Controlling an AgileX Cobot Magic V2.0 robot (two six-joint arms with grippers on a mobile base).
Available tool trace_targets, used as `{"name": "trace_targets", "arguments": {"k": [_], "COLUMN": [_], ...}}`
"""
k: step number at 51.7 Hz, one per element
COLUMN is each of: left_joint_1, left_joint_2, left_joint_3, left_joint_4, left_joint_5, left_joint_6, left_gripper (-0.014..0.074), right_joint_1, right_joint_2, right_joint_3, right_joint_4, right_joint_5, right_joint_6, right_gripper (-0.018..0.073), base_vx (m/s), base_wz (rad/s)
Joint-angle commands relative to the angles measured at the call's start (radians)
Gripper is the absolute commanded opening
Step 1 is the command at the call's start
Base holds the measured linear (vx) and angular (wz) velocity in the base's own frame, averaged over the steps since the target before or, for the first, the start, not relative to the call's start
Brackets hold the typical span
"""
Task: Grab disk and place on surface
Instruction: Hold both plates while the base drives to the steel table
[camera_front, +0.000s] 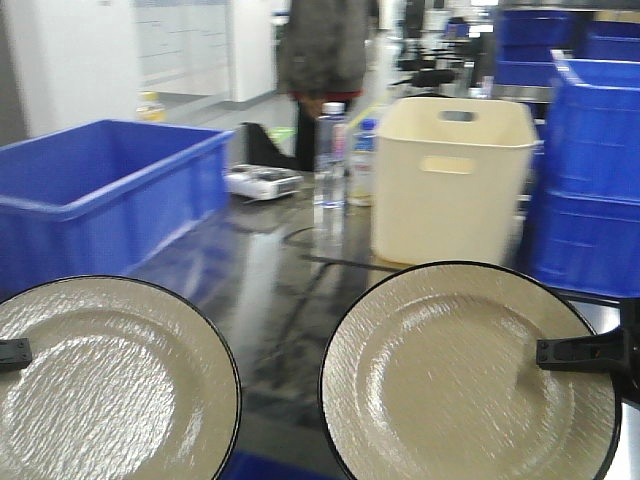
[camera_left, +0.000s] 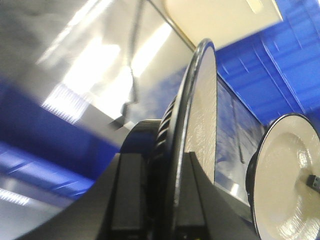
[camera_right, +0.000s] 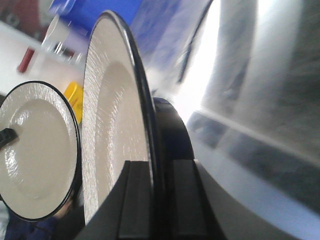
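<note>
Left gripper (camera_front: 18, 353) clamped on outer rim of left beige, black-edged round ceramic disk (camera_front: 110, 385); right gripper (camera_front: 552, 352) likewise on twin disk (camera_front: 455, 385). Both held aloft. Dark grey glossy tabletop (camera_front: 275, 290) lies ahead, below; you need forward-and-down move.

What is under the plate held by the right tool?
The right tool clamps the plate by its rim. Dark glossy tabletop shows beyond its upper edge, and a blue strip at its lower left. Whatever lies directly beneath is covered by the plate itself.
</note>
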Motion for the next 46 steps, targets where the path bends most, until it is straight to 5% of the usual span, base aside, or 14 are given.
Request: {"name": "trace_targets", "arguments": {"k": [1, 22, 46], "left_joint_1": [-0.006, -0.006, -0.006], "left_joint_2": [-0.032, -0.031, -0.031], "left_joint_3": [-0.034, -0.034, -0.034], "left_joint_4": [-0.134, -0.134, -0.134], "left_joint_5": [0.020, 0.019, 0.020], "left_joint_6": [-0.016, -0.016, -0.016], "left_gripper": [-0.0002, -0.0002, -0.0002], "right_joint_1": [-0.001, -0.001, -0.001], "right_joint_2": [-0.032, -0.032, -0.032], "right_joint_3": [-0.029, -0.029, -0.029], "right_joint_4": [0.140, 0.140, 0.140], "right_joint_5": [0.019, 0.019, 0.019], "right_joint_6": [0.000, 0.000, 0.000], "right_gripper": [-0.0009, -0.0009, -0.0009], "base_vx": [0.28, 0.24, 0.12], "base_wz": [-0.78, -0.64, -0.07]}}
